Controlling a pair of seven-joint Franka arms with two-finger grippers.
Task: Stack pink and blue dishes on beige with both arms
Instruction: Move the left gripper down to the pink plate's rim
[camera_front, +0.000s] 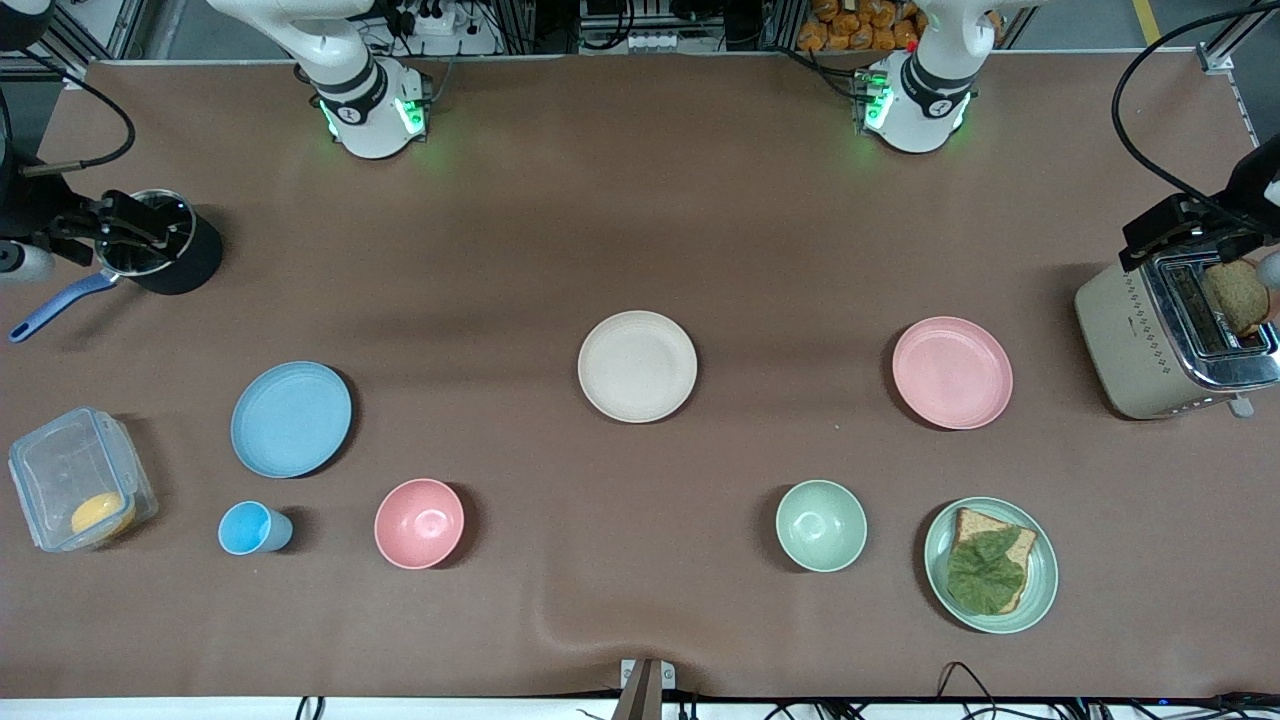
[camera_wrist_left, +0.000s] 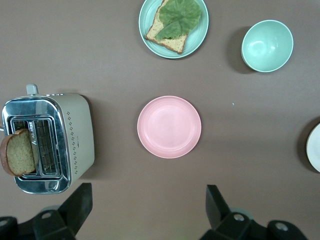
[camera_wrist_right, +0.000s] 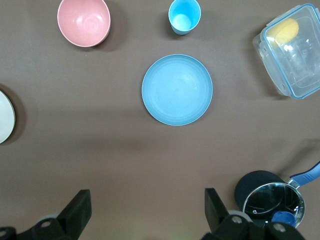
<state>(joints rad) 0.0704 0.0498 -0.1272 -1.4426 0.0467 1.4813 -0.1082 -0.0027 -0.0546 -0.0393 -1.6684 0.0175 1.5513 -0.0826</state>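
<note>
Left gripper (camera_wrist_left: 145, 210) over pink plate (camera_front: 952, 372), right gripper (camera_wrist_right: 145, 210) over blue plate (camera_front: 291, 419); both jaws apart; beige plate (camera_front: 637, 366) mid-frame.

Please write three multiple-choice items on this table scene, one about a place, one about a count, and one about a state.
1. Where is the beige plate?
A. between the blue plate and the pink plate
B. on the toaster
C. inside the clear box

2. How many bowls are on the table?
A. one
B. two
C. four

3. What state are the left gripper jaws in?
A. shut on the pink plate
B. shut on nothing
C. open and holding nothing

Answers: 1 A, it lies mid-table with one plate toward each arm's end. 2 B, a pink bowl and a green bowl. 3 C, the jaws stand wide apart over bare table.
</note>
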